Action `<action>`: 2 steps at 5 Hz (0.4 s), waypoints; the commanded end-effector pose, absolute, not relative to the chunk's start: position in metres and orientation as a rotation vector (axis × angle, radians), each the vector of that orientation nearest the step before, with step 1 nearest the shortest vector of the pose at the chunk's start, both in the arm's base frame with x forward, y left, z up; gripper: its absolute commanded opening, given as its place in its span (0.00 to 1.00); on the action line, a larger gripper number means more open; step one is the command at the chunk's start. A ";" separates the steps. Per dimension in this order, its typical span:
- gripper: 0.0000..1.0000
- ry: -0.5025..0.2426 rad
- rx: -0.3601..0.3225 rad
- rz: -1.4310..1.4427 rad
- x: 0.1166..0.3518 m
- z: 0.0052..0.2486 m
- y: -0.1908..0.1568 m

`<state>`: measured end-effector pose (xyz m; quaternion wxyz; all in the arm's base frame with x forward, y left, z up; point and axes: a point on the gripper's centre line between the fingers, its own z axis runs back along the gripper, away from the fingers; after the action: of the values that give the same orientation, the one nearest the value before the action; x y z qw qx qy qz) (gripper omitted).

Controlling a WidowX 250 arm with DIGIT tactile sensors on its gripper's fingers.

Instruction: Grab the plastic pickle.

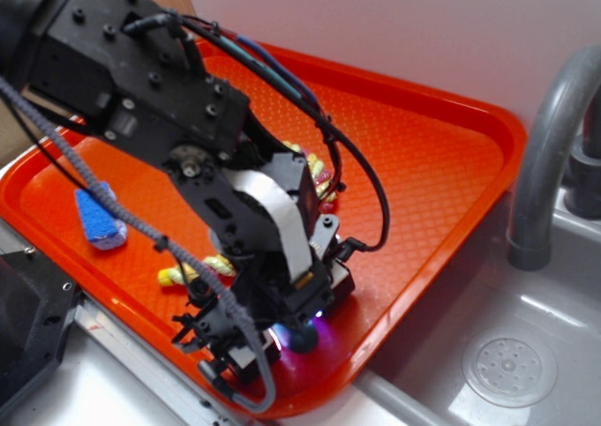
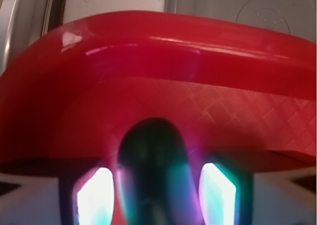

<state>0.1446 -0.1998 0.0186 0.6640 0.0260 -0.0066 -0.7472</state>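
Observation:
The plastic pickle (image 2: 154, 170) is a dark teal-grey rounded piece lying on the orange tray (image 2: 148, 61), close to its front rim. In the wrist view it sits right between my two glowing fingers (image 2: 94, 197), with a thin strip of tray showing on each side of it. In the exterior view my gripper (image 1: 286, 340) is down at the tray's near corner, and the pickle (image 1: 302, 338) shows as a dark rounded end under it. The jaws stand around the pickle, slightly apart from it.
A yellow-and-maroon rope (image 1: 199, 272) lies on the tray (image 1: 441, 154) behind my arm. A blue piece (image 1: 101, 220) lies at the tray's left. A grey faucet (image 1: 549, 154) and sink with a drain (image 1: 512, 370) are to the right. The raised tray rim (image 2: 163, 29) is just ahead.

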 end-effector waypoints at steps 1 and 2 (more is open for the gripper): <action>0.00 -0.019 0.083 -1.675 0.126 0.023 -0.191; 0.00 -0.072 0.109 -1.563 0.141 0.052 -0.181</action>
<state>0.1551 -0.1784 0.0402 0.7085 0.0541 -0.0059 -0.7036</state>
